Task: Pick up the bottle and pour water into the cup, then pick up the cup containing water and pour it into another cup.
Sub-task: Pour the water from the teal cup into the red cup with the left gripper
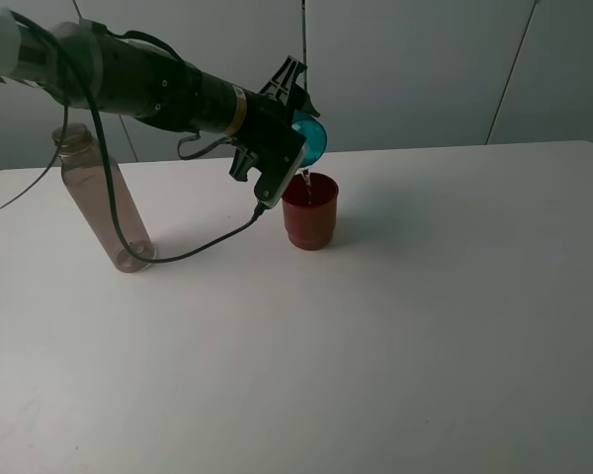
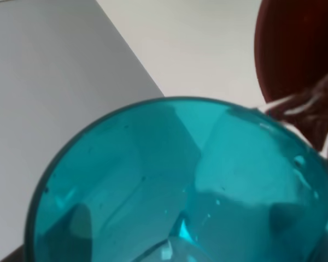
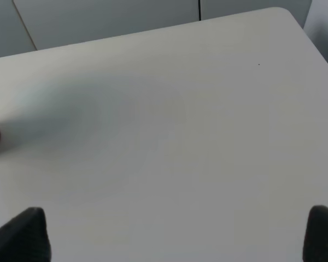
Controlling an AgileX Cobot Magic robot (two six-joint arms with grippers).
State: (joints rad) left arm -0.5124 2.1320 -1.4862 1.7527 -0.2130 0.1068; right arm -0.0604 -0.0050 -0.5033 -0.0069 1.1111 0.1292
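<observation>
white table [image 1: 395, 326] before pale wall panels. left gripper [image 1: 295, 133] pinches the teal cup [image 1: 311, 138], tipped above the red cup [image 1: 309, 211]; a thin stream falls into it. bottle [image 1: 104, 197] stands aside, so the final pour appears underway. right gripper [image 3: 175, 232]: fingers spread, empty.
</observation>
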